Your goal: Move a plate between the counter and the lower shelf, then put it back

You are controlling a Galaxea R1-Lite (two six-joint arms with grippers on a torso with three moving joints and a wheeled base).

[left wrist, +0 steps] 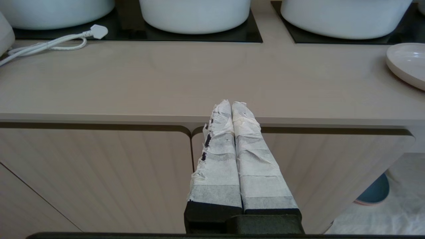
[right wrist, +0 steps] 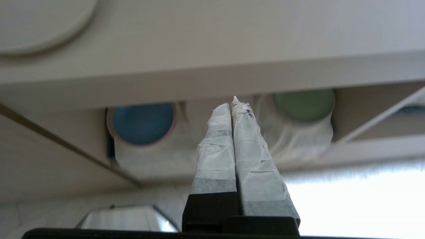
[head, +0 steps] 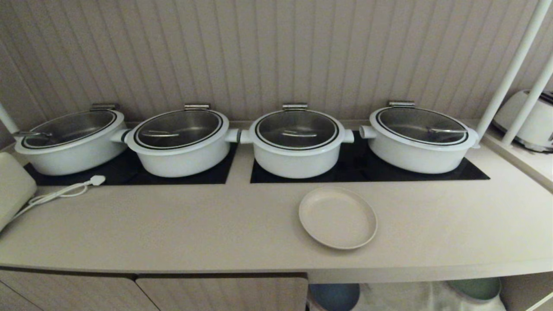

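Note:
The small beige plate (head: 337,217) lies flat on the counter (head: 173,224), in front of the third pot; its edge also shows as the plate (left wrist: 407,63) and plate (right wrist: 40,26) in the wrist views. Below the counter's front edge the lower shelf (right wrist: 298,142) opens, its base draped in white cloth. My right gripper (right wrist: 233,103) is shut and empty, held in front of that shelf, below counter level. My left gripper (left wrist: 230,103) is shut and empty, parked before the cabinet doors. Neither arm appears in the head view.
Several white lidded pots (head: 297,142) stand on black hob panels (head: 367,170) behind the plate. A white cable with plug (head: 65,192) lies at the left. A blue plate (right wrist: 142,122) and a green plate (right wrist: 305,104) sit in the shelf. A toaster (head: 529,119) stands far right.

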